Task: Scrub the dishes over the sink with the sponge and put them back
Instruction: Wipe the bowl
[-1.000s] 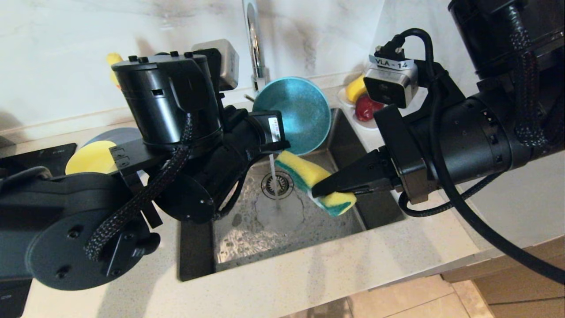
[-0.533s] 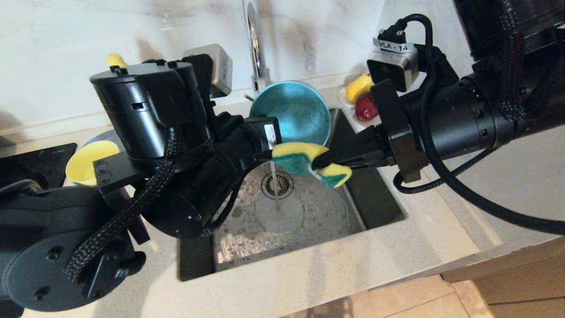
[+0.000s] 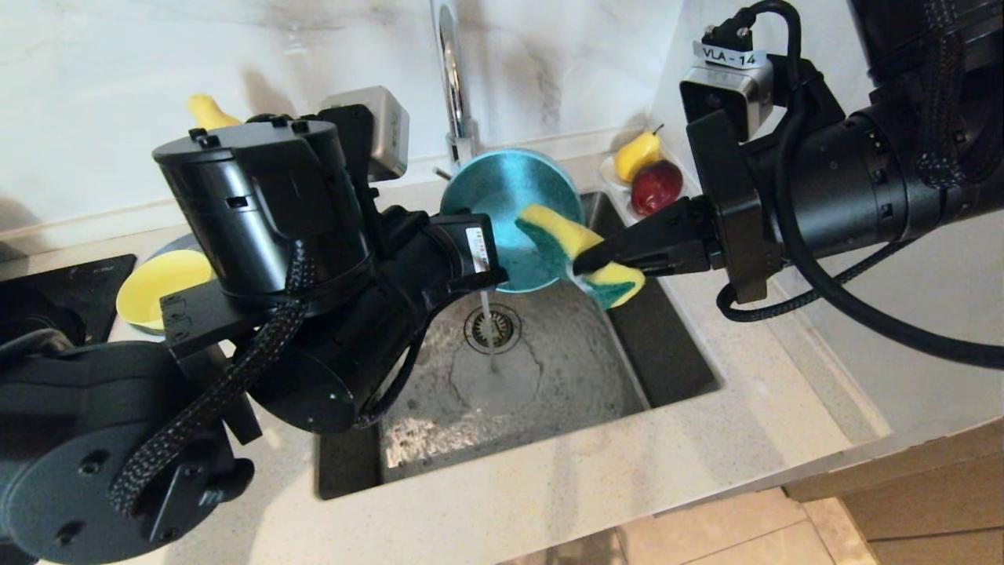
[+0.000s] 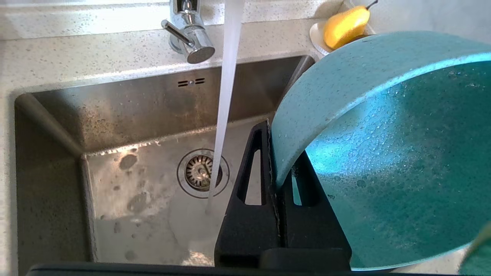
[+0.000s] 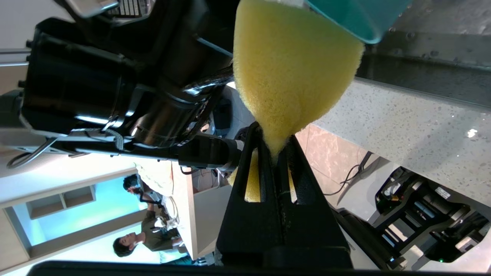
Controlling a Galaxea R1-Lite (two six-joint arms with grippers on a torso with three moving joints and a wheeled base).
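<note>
My left gripper (image 4: pixel 278 153) is shut on the rim of the teal-blue bowl (image 3: pixel 502 208), holding it tilted over the sink (image 3: pixel 580 392) with its wet inside (image 4: pixel 402 153) facing right. My right gripper (image 3: pixel 584 263) is shut on the yellow and green sponge (image 3: pixel 572 243), pinching it in the middle (image 5: pixel 274 142). The sponge's yellow end (image 5: pixel 291 65) lies against the bowl's lower right edge (image 5: pixel 356 15). The pale yellow bowl (image 3: pixel 161 286) sits on the counter at the left, on a grey-blue plate mostly hidden behind my left arm.
Water runs from the chrome faucet (image 3: pixel 453 71) onto the drain (image 3: pixel 492 328). A small white dish with a pear (image 3: pixel 635 153) and an apple (image 3: pixel 657 187) stands behind the sink's right corner. A yellow bottle cap (image 3: pixel 205 110) peeks out behind my left arm. A black hob (image 3: pixel 70 282) lies far left.
My right gripper has moved the sponge across over the sink to the bowl's edge. The left arm has shifted a little to the left, still holding the bowl.
</note>
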